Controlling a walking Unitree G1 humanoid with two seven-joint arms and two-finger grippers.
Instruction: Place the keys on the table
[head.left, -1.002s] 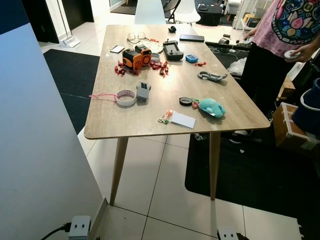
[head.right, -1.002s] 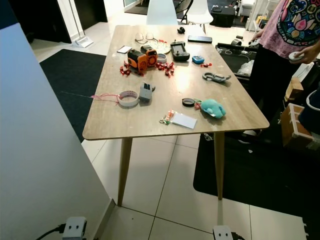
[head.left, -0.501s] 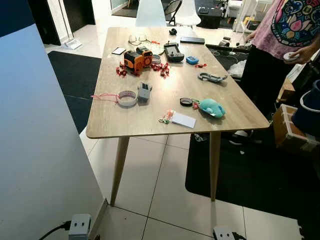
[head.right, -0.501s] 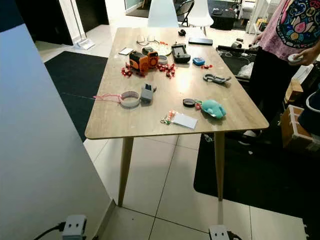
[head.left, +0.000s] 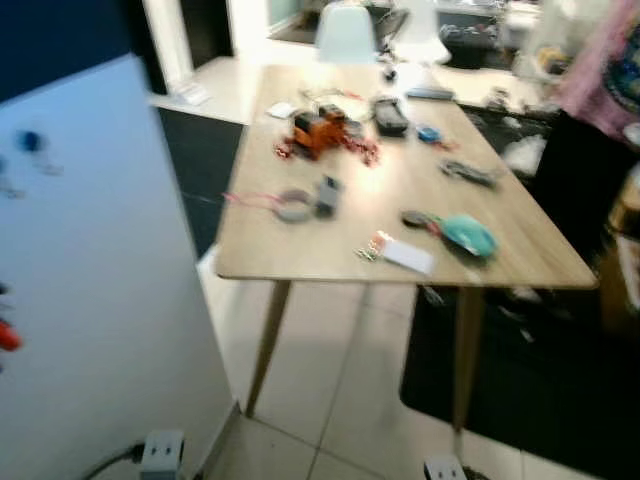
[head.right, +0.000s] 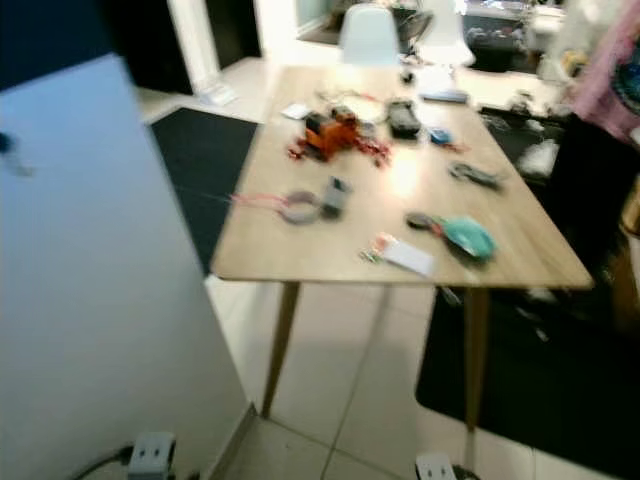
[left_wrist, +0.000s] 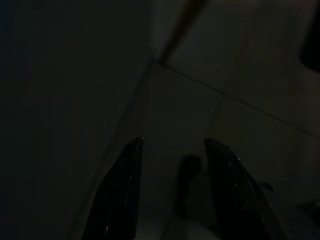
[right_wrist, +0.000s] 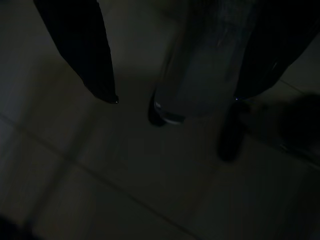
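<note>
Blurred wooden table (head.left: 300, 255), no legible writing, left gripper (left_wrist: 172, 142) and right gripper (right_wrist: 175, 100) fingers spread over dim floor tiles.

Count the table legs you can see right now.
2. One wooden leg stands under the table's near left corner; the other leg is under the near right corner. The far legs may be hidden behind the tabletop, and the head views are blurred.

I see both eye views motion-blurred, small table (head.left: 300, 250) clutter unreadable, person (head.left: 600, 90) cut off at edge, wrist views near-black
</note>
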